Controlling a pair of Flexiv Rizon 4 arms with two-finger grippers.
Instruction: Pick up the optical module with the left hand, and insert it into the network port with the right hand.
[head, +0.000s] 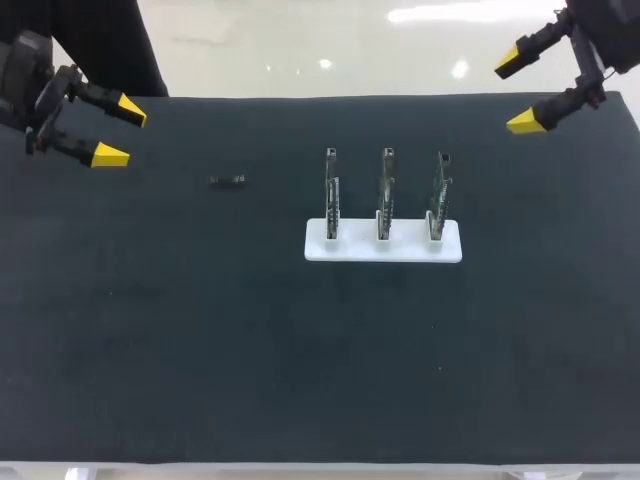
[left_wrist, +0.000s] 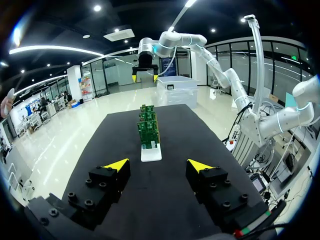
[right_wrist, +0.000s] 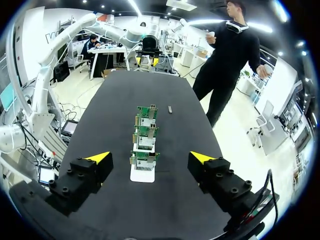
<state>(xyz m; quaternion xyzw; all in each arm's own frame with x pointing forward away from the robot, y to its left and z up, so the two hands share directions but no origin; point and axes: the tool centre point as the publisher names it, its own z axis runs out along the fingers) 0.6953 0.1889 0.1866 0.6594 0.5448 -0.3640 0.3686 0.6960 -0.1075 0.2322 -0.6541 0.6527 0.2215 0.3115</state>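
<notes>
The optical module (head: 228, 180), a small dark bar, lies flat on the black mat left of the white holder (head: 383, 243). The holder carries three upright green boards with network ports (head: 385, 190). My left gripper (head: 110, 130) hovers open at the far left edge, well left of the module. My right gripper (head: 522, 92) hangs open at the far right corner, empty. The right wrist view has the boards (right_wrist: 145, 140) ahead of the open right gripper (right_wrist: 150, 159) and the module (right_wrist: 170, 109) beyond them. In the left wrist view the boards (left_wrist: 148, 129) stand ahead of the open left gripper (left_wrist: 157, 165).
The black mat (head: 200, 350) covers the whole table. The white holder stands a little right of centre. My left arm's gripper (right_wrist: 145, 61) shows at the mat's far end in the right wrist view, and my right arm's gripper (left_wrist: 145, 74) likewise in the left wrist view.
</notes>
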